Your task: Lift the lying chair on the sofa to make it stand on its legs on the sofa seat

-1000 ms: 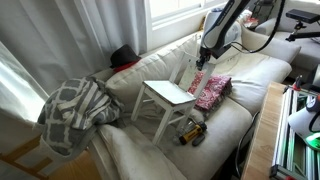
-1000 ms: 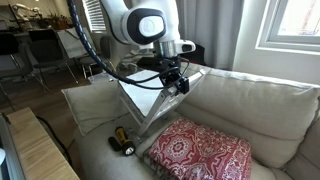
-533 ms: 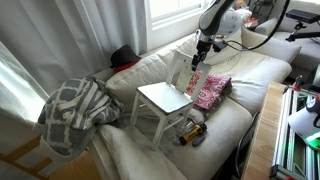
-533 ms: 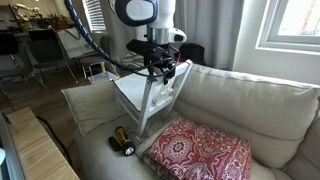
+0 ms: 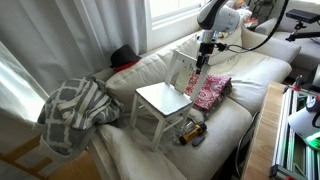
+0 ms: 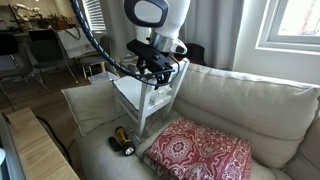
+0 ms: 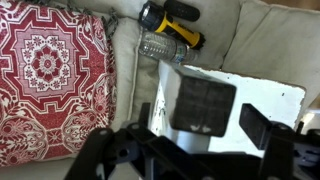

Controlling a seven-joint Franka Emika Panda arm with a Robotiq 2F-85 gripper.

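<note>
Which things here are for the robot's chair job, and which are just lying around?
For the job: the chair, the sofa, the gripper open just over the chair's backrest.
Just lying about: the red pillow, the checked blanket, the yellow and black torch, the clear bottle.

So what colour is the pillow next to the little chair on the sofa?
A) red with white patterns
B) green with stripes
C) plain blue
A: the pillow lying beside the chair is red with white patterns all over.
</note>
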